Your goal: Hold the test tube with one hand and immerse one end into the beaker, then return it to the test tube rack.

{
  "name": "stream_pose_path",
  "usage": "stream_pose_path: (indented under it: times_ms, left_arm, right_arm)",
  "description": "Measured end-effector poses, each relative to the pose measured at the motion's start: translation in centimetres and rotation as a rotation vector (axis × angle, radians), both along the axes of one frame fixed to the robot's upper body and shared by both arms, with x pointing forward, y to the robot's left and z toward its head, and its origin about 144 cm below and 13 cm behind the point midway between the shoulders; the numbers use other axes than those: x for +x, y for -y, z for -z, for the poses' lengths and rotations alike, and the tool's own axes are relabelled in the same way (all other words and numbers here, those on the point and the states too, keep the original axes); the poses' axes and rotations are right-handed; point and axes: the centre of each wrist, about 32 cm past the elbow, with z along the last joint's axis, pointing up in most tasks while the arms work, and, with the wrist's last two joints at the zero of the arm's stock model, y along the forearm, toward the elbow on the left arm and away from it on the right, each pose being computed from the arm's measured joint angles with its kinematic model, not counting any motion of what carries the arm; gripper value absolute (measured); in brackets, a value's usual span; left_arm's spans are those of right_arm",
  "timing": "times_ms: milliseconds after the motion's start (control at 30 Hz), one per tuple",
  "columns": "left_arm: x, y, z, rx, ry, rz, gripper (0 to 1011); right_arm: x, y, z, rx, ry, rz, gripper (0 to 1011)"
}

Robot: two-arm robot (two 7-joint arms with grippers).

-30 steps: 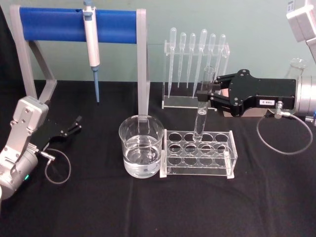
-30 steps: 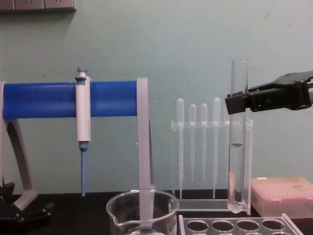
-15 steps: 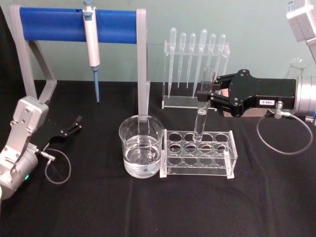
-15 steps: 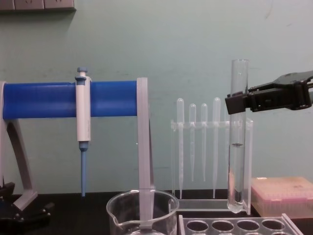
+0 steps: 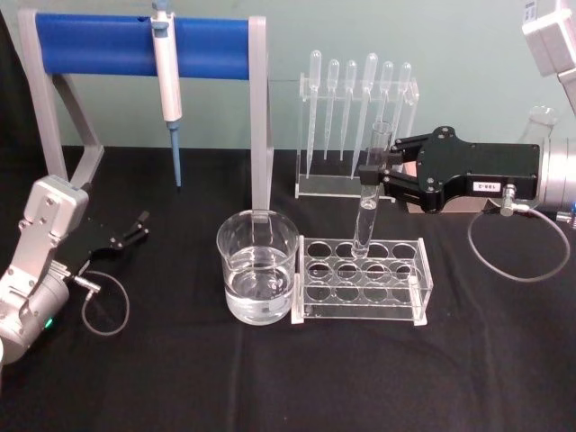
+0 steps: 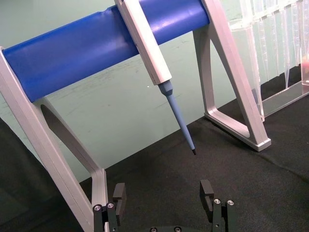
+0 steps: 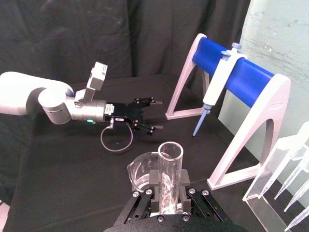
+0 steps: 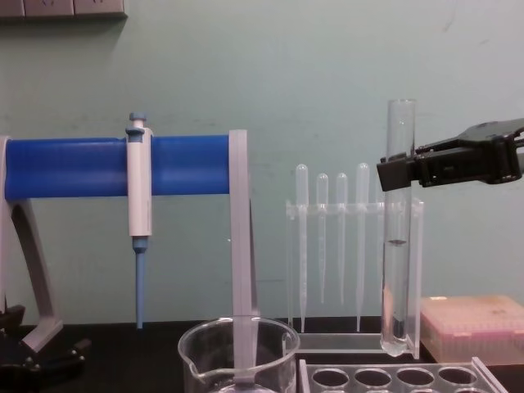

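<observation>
The test tube (image 5: 370, 193) stands upright in the air, with my right gripper (image 5: 371, 174) shut on its upper part from the right. Its rounded end hangs just above the back row of the clear tube rack (image 5: 362, 281). In the chest view, the test tube (image 8: 398, 246) is pinched by the black fingers (image 8: 399, 173) a little below its rim. The right wrist view looks down into the test tube (image 7: 169, 180) between the jaws, with the beaker (image 7: 139, 172) behind it. The beaker (image 5: 257, 265), partly filled with clear liquid, stands left of the rack. My left gripper (image 5: 135, 227) rests open at the table's left.
A blue bar stand (image 5: 135, 45) at the back left carries a white-and-blue pipettor (image 5: 167, 85). Behind the tube rack is a clear holder of plastic pipettes (image 5: 358, 117). A pink box (image 8: 471, 326) sits at the back right. Open black tabletop lies in front.
</observation>
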Motion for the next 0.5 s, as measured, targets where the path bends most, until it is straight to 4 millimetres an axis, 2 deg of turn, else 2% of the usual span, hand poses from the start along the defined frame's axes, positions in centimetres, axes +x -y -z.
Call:
stream_pose_path:
  times_ms: [500]
  left_arm:
    - [0.00,0.00,0.00,0.000,0.000,0.000,1000]
  right_arm:
    - [0.01,-0.01,0.01,0.000,0.000,-0.001,246]
